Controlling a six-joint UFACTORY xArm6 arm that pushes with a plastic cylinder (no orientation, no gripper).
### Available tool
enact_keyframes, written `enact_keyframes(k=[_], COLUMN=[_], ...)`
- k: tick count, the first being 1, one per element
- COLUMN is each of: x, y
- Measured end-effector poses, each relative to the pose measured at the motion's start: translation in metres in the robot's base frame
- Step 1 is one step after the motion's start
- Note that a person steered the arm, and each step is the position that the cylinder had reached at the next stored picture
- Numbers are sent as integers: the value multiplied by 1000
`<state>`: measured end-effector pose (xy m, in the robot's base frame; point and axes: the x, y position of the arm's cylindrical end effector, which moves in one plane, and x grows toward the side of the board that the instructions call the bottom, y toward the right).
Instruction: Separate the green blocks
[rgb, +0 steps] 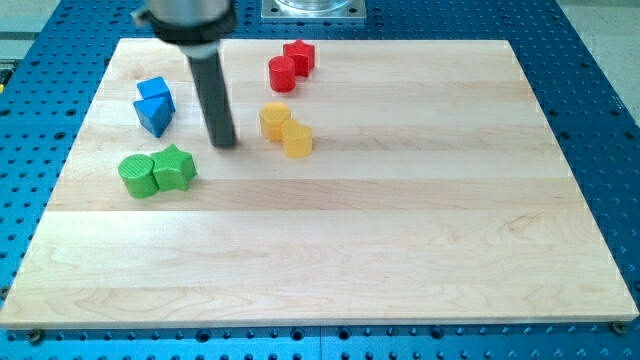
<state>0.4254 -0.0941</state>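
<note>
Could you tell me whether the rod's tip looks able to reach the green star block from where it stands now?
Probably yes. My tip stands up and to the view's right of the green star block, with bare board between them. The green cylinder touches the star's far side, out of the path.

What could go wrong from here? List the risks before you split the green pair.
1. The green cylinder and green star touch, so a push from my tip may move both together.
2. The blue blocks sit just above the pair; a stray sweep could hit them.
</note>
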Motion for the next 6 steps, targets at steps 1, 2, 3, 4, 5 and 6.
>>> enact_keyframes(k=[1, 2, 3, 4, 5, 6], x=[77, 95, 65, 42, 21, 53], y=[-22, -93, -101, -91, -89, -119])
